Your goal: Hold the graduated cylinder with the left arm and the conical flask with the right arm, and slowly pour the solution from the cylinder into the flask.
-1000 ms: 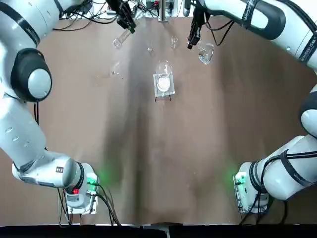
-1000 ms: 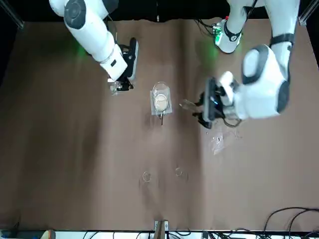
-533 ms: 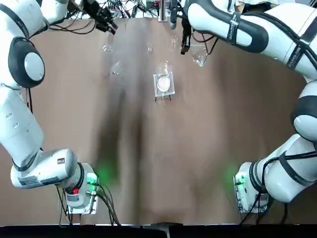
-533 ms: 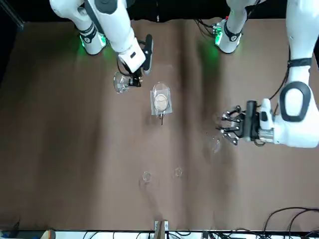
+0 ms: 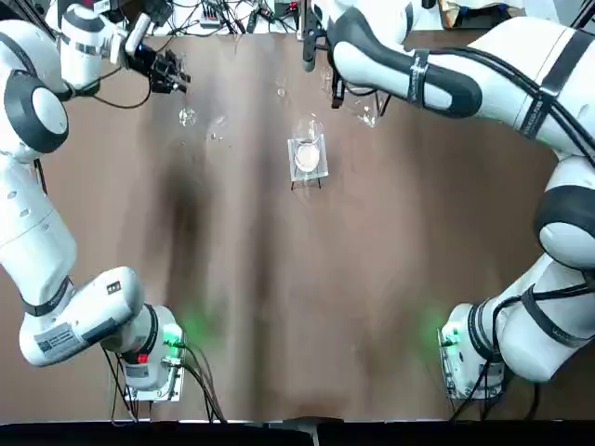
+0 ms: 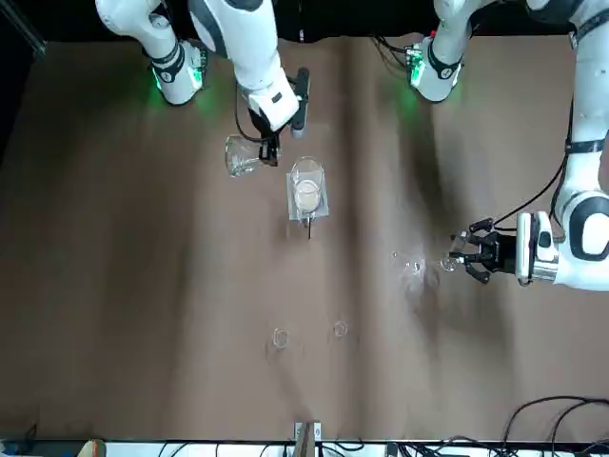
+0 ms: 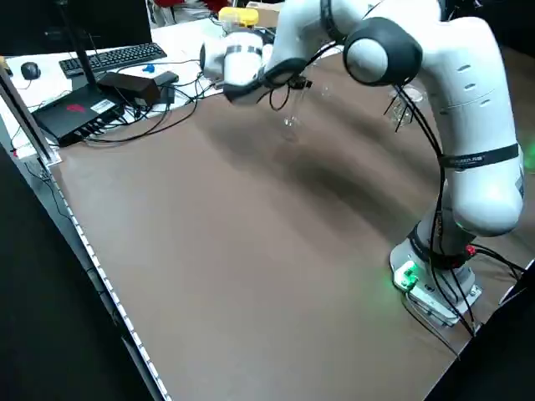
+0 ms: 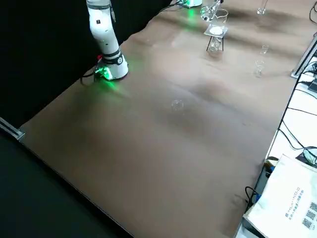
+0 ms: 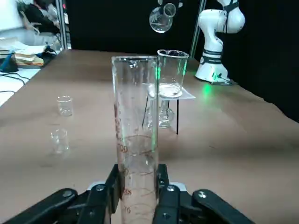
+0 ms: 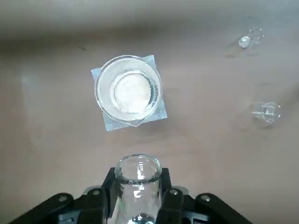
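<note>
My left end effector (image 9: 139, 186) clamps the graduated cylinder (image 9: 135, 140) upright between its fingers; my right end effector (image 10: 139, 191) grips the conical flask (image 10: 138, 186) by its neck, both above the brown bench (image 5: 307, 307), a keyboard (image 7: 104, 58) beyond.

The left claw (image 9: 140, 186) and right claw (image 10: 139, 189) are both closed tight, up over the table's far side.

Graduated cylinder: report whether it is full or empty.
Partly full: in the left wrist view, a liquid line shows inside the graduated cylinder, below its rim, between the left gripper's fingers.
</note>
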### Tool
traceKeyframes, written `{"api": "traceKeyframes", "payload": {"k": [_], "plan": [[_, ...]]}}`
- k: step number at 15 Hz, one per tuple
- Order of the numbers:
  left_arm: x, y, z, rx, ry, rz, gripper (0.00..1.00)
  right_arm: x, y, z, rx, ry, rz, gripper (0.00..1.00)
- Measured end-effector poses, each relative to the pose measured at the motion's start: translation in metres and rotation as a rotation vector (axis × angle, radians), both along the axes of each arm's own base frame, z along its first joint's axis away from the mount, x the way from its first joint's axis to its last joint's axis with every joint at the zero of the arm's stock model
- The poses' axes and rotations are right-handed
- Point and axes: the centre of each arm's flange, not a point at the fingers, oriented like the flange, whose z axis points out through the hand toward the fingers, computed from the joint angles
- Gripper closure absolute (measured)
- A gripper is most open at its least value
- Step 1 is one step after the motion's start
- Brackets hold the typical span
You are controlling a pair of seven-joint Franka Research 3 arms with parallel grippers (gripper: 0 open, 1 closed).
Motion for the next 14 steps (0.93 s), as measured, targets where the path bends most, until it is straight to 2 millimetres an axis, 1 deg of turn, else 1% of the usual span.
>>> {"api": "traceKeyframes", "payload": {"k": [1, 3, 6, 9, 14], "plan": [[-0.002, 0.008, -0.014, -0.020, 0.001, 0.009, 0.66, -0.003, 0.005, -0.003, -0.011, -0.005, 0.000, 0.61], [-0.005, 0.016, -0.036, -0.066, -0.003, 0.028, 0.66, -0.008, 0.013, -0.007, -0.039, -0.028, 0.005, 0.61], [-0.008, 0.017, -0.061, -0.105, 0.011, 0.043, 0.66, -0.017, 0.025, -0.012, -0.065, -0.050, 0.027, 0.61], [-0.009, 0.015, -0.072, -0.139, 0.011, 0.057, 0.66, -0.019, 0.035, -0.017, -0.099, -0.068, 0.044, 0.61], [-0.010, 0.014, -0.081, -0.158, -0.008, 0.054, 0.66, -0.023, 0.047, -0.029, -0.139, -0.085, 0.066, 0.61]]}}
